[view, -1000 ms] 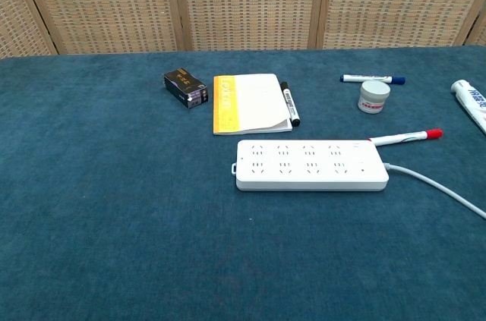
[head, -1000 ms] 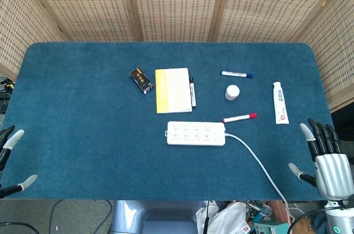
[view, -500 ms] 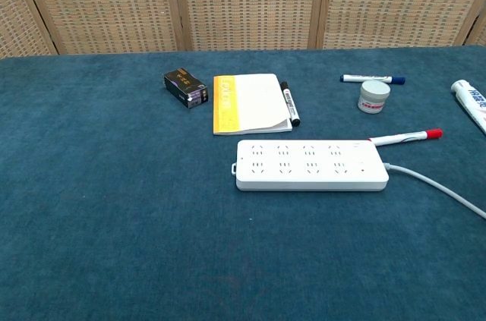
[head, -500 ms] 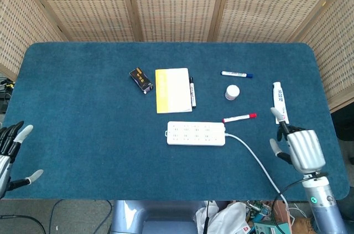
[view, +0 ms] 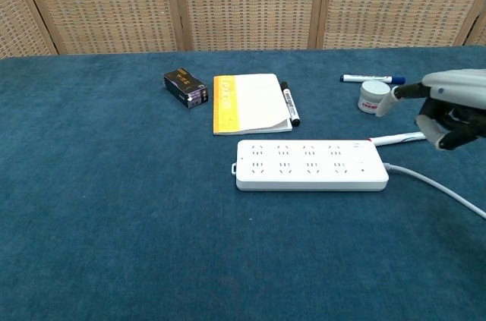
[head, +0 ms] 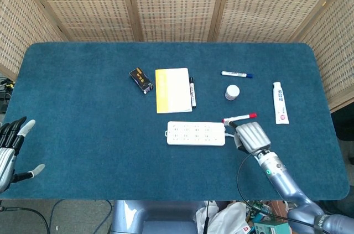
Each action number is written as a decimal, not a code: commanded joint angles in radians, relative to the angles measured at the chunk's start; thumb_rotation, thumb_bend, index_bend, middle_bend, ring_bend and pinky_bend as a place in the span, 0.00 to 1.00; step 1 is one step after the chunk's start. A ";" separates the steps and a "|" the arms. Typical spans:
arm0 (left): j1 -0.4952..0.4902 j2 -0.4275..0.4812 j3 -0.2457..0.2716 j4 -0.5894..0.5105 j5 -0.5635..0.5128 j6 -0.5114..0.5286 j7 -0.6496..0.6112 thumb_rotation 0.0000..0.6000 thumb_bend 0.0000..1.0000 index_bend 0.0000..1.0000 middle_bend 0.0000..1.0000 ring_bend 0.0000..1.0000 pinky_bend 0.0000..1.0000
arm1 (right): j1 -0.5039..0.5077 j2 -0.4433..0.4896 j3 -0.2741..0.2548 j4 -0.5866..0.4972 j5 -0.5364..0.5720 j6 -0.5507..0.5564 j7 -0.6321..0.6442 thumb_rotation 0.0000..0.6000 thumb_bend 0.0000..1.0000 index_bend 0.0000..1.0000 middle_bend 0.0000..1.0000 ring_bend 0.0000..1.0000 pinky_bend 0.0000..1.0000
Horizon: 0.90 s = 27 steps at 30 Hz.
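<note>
The right hand is out over the blue table now, hanging just above the red-capped marker and beside the cord end of the white power strip. In the chest view that hand has its fingers curled loosely downward with the index finger poking out toward the little white jar; nothing is in its grasp. The marker lies right under the fingers, its red cap hidden behind them from the chest camera, and whether the fingertips actually touch it I cannot tell. The power strip sits just to the inner side of the hand, and its white cable runs back beneath the wrist toward the table's near edge.

Beyond the hand, past the jar, lies a blue-capped marker. Off to the hand's outer side, well apart, lies a white tube. Farther across, beyond the strip, are a yellow-edged notepad with a black marker alongside it, then a small black box.

The left hand hangs off the near corner, fingers spread, holding nothing, well apart from everything.
</note>
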 commanded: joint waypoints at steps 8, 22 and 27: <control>-0.001 -0.001 0.005 -0.006 0.002 -0.003 0.010 1.00 0.00 0.00 0.00 0.00 0.00 | 0.064 -0.081 -0.050 0.020 0.105 -0.002 -0.139 1.00 0.76 0.21 0.77 0.83 1.00; -0.003 -0.002 0.009 -0.009 0.006 -0.004 0.017 1.00 0.00 0.00 0.00 0.00 0.00 | 0.079 -0.093 -0.091 0.033 0.141 0.020 -0.161 1.00 0.76 0.22 0.77 0.83 1.00; -0.005 -0.003 0.011 -0.011 0.004 -0.009 0.022 1.00 0.00 0.00 0.00 0.00 0.00 | 0.091 -0.105 -0.096 0.047 0.156 0.022 -0.165 1.00 0.76 0.22 0.77 0.83 1.00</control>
